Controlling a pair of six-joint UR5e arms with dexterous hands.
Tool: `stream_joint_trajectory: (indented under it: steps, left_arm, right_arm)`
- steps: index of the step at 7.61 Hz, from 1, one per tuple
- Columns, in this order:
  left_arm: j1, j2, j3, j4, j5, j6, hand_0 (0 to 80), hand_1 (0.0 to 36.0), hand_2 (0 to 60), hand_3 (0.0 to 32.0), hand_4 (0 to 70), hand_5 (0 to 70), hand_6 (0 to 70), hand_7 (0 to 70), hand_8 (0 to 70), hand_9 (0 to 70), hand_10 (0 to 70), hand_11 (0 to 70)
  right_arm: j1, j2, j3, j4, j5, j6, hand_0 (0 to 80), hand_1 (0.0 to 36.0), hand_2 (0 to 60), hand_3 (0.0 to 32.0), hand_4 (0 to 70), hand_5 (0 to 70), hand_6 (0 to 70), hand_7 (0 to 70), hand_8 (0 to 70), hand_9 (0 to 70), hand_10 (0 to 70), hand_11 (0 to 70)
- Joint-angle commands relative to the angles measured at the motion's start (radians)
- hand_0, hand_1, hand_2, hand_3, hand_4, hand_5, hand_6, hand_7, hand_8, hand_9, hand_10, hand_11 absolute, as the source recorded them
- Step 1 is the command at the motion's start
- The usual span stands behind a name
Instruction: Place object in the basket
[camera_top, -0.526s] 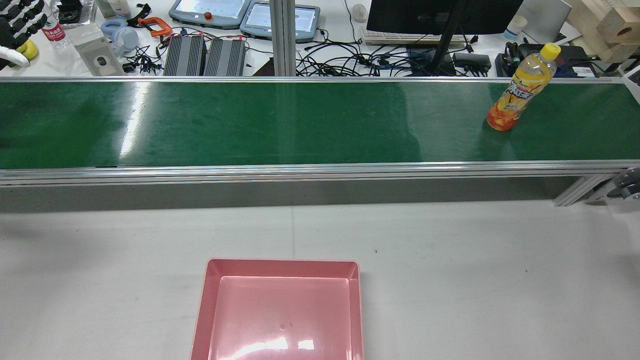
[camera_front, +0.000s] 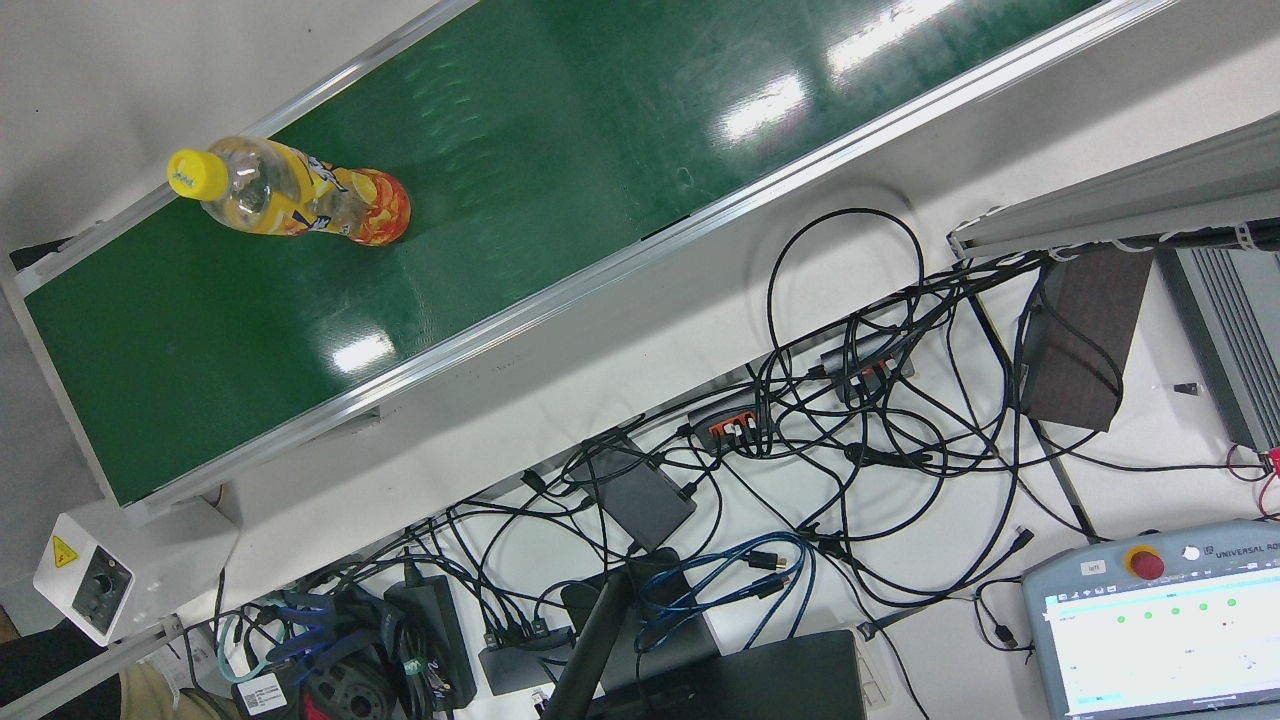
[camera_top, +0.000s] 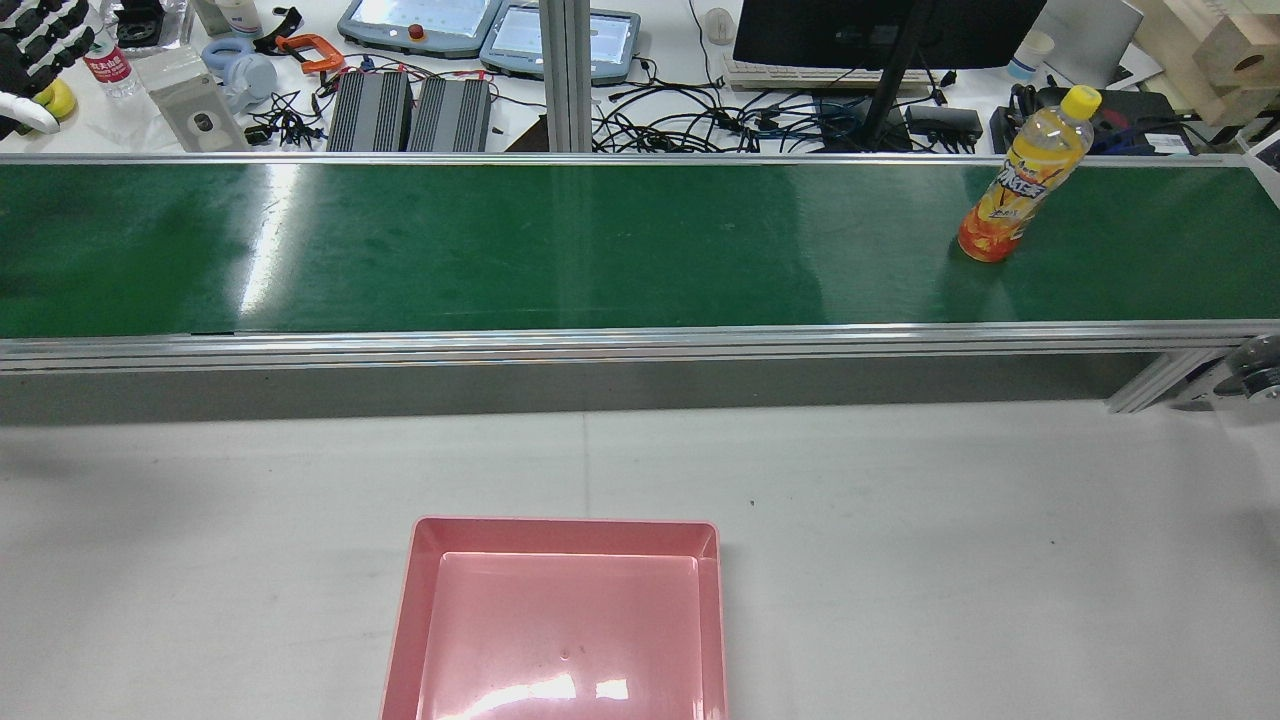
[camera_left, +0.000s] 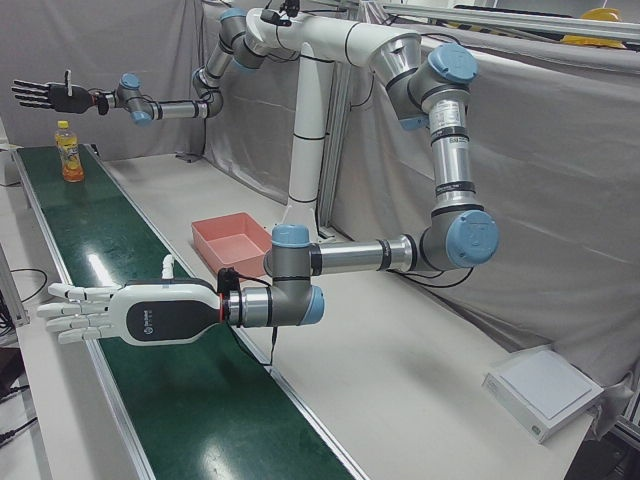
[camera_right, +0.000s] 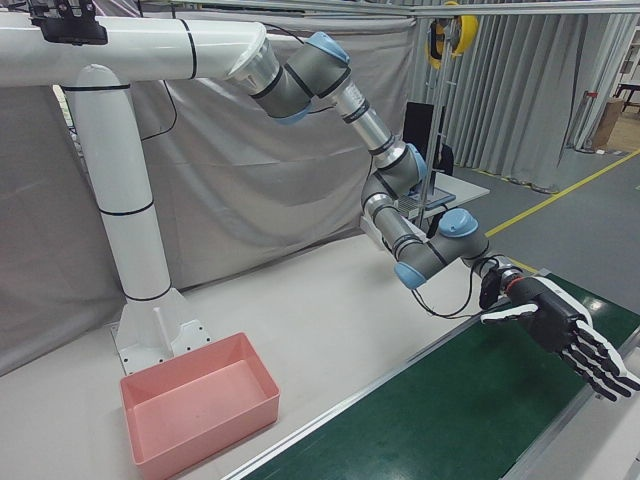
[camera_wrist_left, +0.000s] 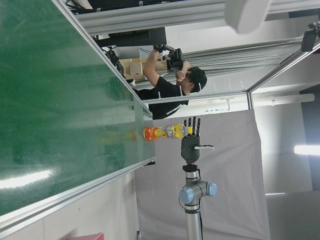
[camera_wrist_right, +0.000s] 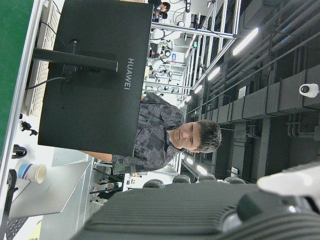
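We see a clear plastic bottle (camera_top: 1022, 180), slim and round with a glossy orange-yellow label, standing upright on the smooth green belt (camera_top: 600, 250). Its long axis is vertical and its yellow cap is on top. It stands below the right hand (camera_left: 45, 96), whose fingers are spread flat and hold nothing, and well apart from the left hand (camera_left: 120, 313), equally splayed and empty. The pink, rigid, rectangular basket (camera_top: 565, 524) lies apart from both.
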Motion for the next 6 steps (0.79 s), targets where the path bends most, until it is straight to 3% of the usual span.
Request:
stream_joint_trajectory:
  steps: [1,6]
  left_arm:
    - [-0.002,0.0,-0.001,0.0,0.001,0.0,73.2,13.3,0.0,0.0,1.1,17.6,0.0,0.0,0.0,0.0,0.0,1.6]
    - [0.001,0.0,-0.001,0.0,-0.001,-0.011,74.4,13.5,0.0,0.0,0.7,16.8,0.0,0.0,0.0,0.0,0.0,1.6]
  right_arm:
    - [0.0,0.002,0.0,0.0,0.0,0.0,0.0,0.0,0.0,0.0,0.0,0.0,0.0,0.0,0.0,0.0,0.0,0.0]
    - [0.0,0.002,-0.002,0.0,0.0,0.0,0.0,0.0,0.0,0.0,0.0,0.0,0.0,0.0,0.0,0.0,0.0,0.0]
